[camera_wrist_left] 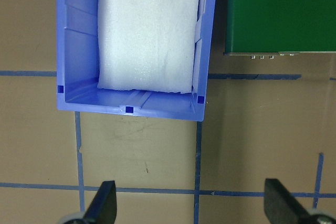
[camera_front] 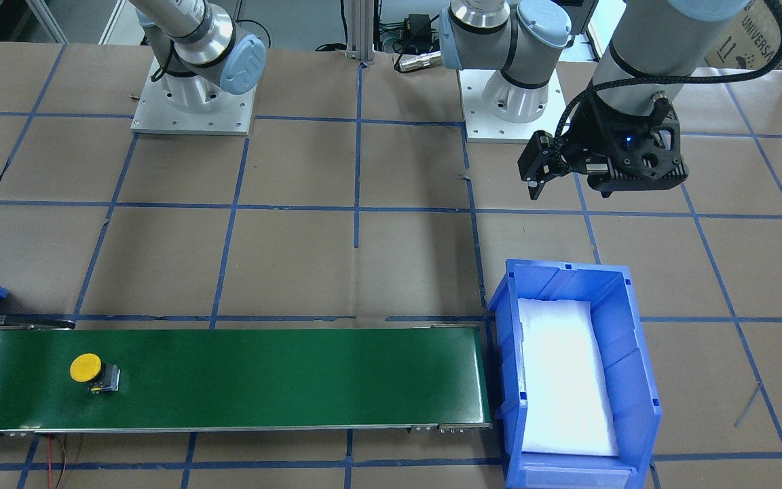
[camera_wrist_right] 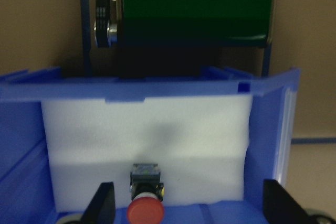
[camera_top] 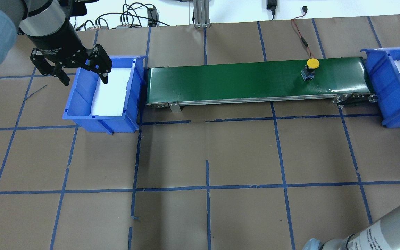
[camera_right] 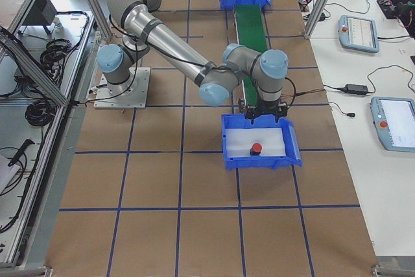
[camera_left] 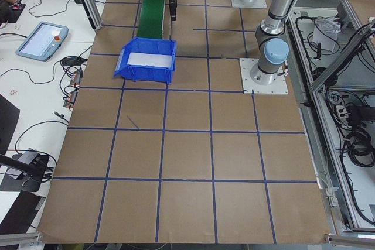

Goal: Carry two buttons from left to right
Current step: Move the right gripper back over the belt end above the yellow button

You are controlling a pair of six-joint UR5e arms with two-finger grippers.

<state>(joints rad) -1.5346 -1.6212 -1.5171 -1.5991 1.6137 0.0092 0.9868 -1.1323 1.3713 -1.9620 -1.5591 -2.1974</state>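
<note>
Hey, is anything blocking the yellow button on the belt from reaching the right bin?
Nothing visible. Only bare green belt lies between the yellow button and the right bin. The red button already lies inside, on white foam.

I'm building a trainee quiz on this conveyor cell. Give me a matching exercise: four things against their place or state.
Things:
1. yellow-capped push button
2. red-capped push button
3. left gripper
4. blue plastic bin on the robot's left

Places or states:
A. open, holding nothing
B. on the green conveyor belt
C. holds only white foam
D. inside the right-hand blue bin

Pairs: 1-B, 2-D, 3-A, 4-C
</note>
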